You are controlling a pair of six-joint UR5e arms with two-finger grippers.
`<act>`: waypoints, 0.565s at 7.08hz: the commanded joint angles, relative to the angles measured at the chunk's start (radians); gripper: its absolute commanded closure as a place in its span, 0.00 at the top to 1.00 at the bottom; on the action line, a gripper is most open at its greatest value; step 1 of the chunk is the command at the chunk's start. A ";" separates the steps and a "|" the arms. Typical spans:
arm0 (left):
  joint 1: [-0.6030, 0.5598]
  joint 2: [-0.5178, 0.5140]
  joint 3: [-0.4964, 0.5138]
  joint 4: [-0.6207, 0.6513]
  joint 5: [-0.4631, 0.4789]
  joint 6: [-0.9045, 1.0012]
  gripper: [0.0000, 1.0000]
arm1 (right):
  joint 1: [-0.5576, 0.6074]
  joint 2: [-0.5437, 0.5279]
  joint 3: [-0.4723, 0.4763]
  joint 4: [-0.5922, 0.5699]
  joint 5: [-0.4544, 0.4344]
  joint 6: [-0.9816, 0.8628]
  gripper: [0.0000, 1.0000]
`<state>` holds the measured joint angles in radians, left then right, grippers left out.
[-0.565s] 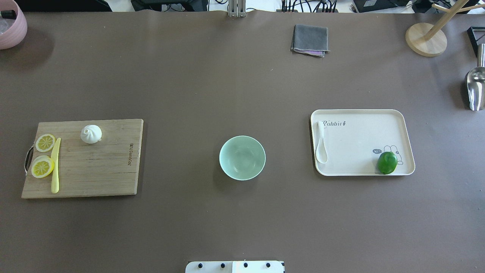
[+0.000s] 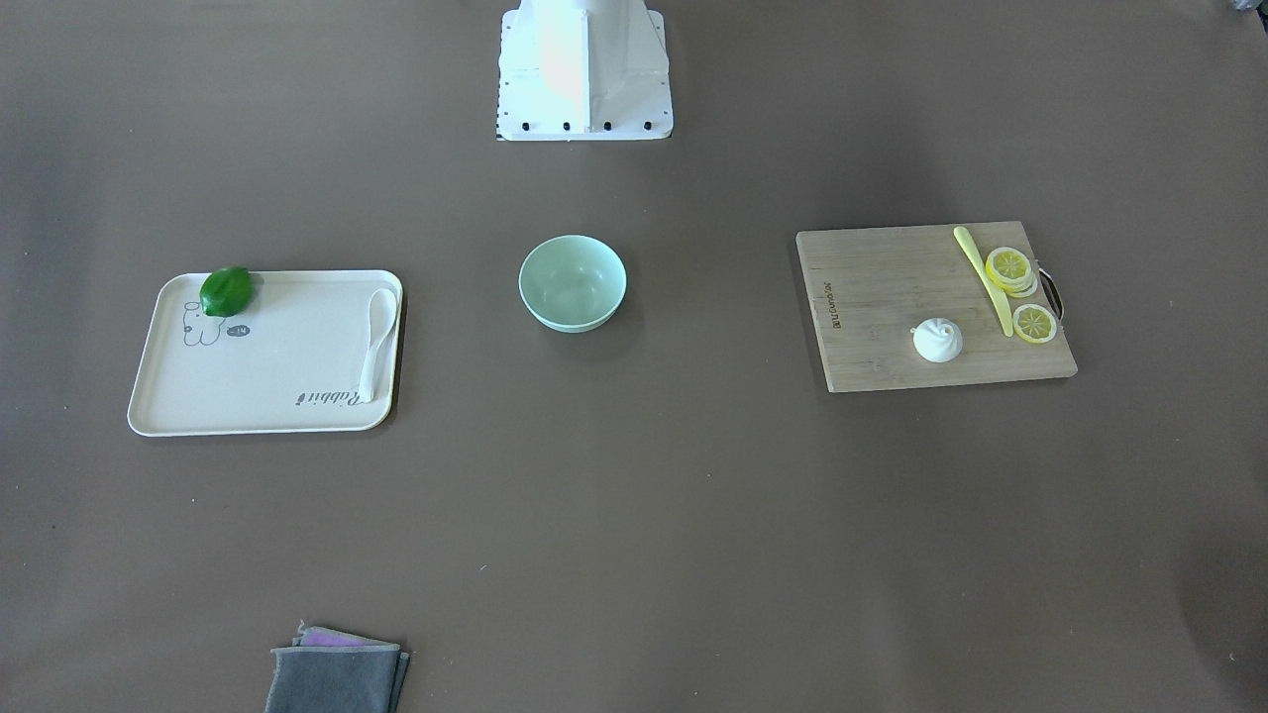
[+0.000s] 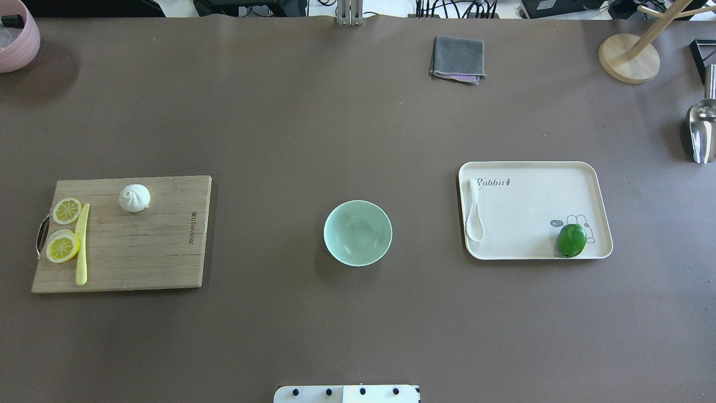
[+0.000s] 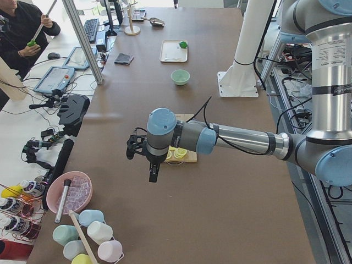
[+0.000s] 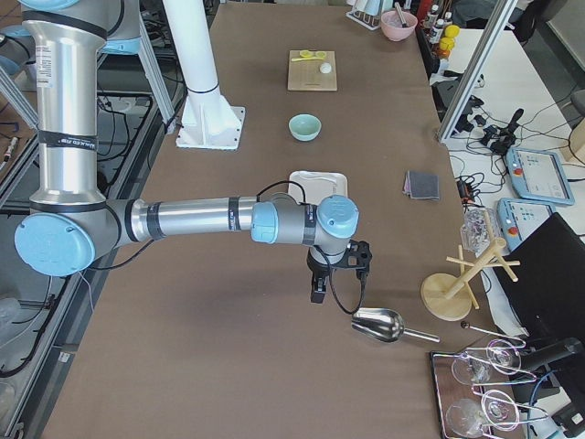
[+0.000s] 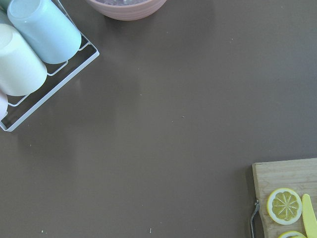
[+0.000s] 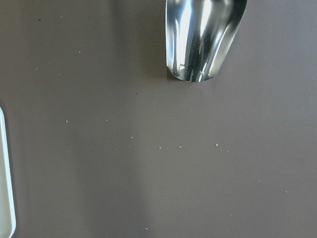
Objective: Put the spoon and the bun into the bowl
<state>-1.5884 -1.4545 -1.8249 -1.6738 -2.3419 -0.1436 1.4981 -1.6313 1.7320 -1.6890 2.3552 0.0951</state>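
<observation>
The pale mint-green bowl (image 3: pixel 358 232) stands empty mid-table. The white spoon (image 3: pixel 474 215) lies along the left edge of a cream tray (image 3: pixel 537 196), to the bowl's right. The white pleated bun (image 3: pixel 135 198) sits on a wooden cutting board (image 3: pixel 145 252), to the bowl's left. My left gripper (image 4: pixel 153 171) shows only in the exterior left view, hovering beyond the board's outer end. My right gripper (image 5: pixel 317 293) shows in the exterior right view, past the tray near a metal scoop (image 5: pixel 379 324). I cannot tell whether either is open or shut.
A green lime (image 3: pixel 571 240) sits on the tray. Lemon slices (image 3: pixel 62 246) and a yellow knife (image 3: pixel 82 243) lie on the board. A grey cloth (image 3: pixel 457 59), a wooden stand (image 3: pixel 629 58), a pink bowl (image 3: pixel 17 39) and cups in a wire rack (image 6: pixel 29 54) are at the table's edges.
</observation>
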 commanded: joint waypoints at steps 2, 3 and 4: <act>0.001 0.000 0.006 0.000 0.003 -0.001 0.98 | 0.001 -0.001 0.000 0.000 0.001 0.000 1.00; 0.001 0.000 0.004 0.000 0.004 -0.001 0.98 | -0.001 -0.002 0.000 0.003 0.001 0.000 1.00; 0.001 -0.001 -0.011 0.000 0.000 -0.002 0.98 | -0.009 -0.001 0.000 0.011 0.002 0.002 1.00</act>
<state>-1.5879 -1.4544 -1.8245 -1.6736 -2.3398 -0.1446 1.4952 -1.6328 1.7317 -1.6848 2.3563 0.0955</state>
